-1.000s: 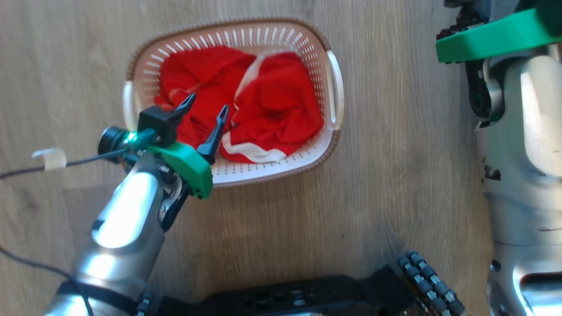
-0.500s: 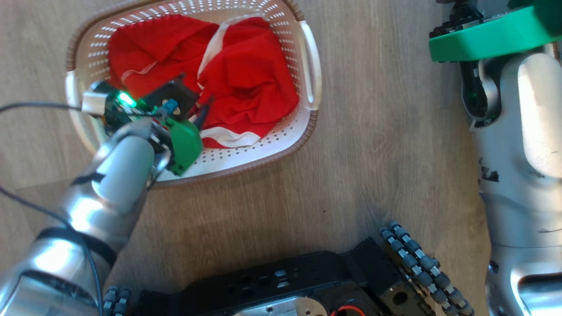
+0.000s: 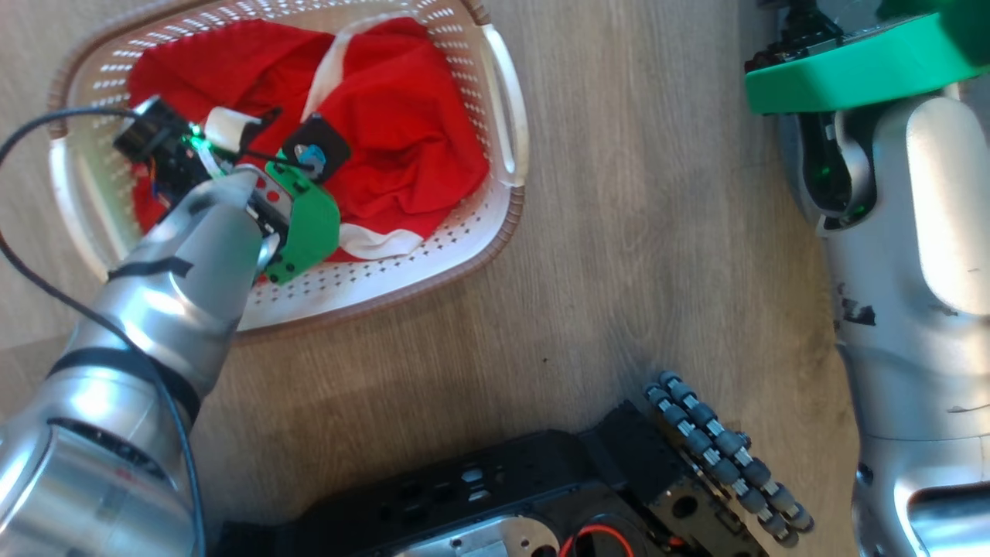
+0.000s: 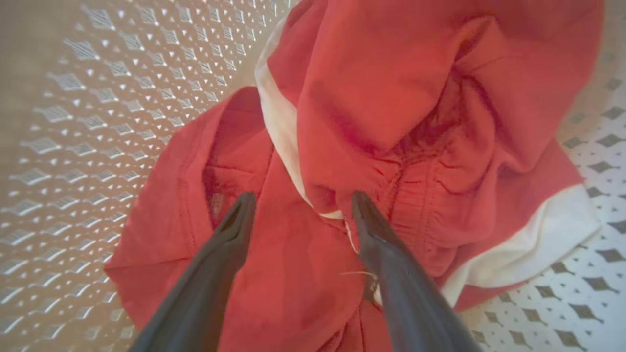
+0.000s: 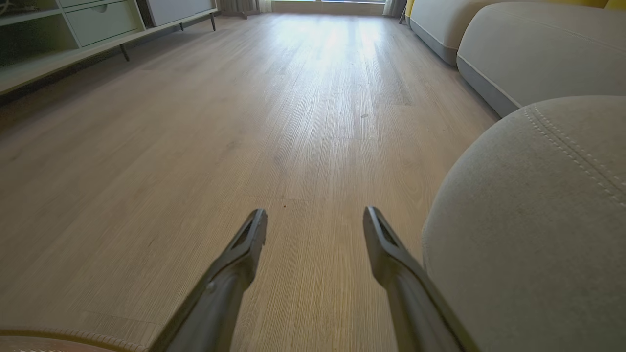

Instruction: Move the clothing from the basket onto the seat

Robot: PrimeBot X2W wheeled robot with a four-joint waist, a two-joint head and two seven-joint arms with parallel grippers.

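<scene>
The cream basket (image 3: 402,271) with a brown rim stands on the wooden floor at the upper left of the head view. Bright red clothing (image 3: 402,147) with white trim lies bunched inside it. My left arm reaches down into the basket, and its green wrist bracket (image 3: 305,220) hides the fingers there. In the left wrist view my left gripper (image 4: 303,195) is open, its tips just over the red clothing (image 4: 391,88), with the perforated basket wall (image 4: 98,98) behind. My right gripper (image 5: 315,213) is open over bare floor, beside the grey seat (image 5: 528,220).
My black wheeled base (image 3: 503,495) fills the lower middle, and my right forearm (image 3: 913,232) stands at the right edge. A cable (image 3: 23,263) loops by the left arm. More grey cushions (image 5: 538,44) and a low cabinet (image 5: 73,29) line the room.
The head camera has shifted, sliding the basket up and left in the picture. My left gripper has gone from above the basket's near side down onto the clothing, still open.
</scene>
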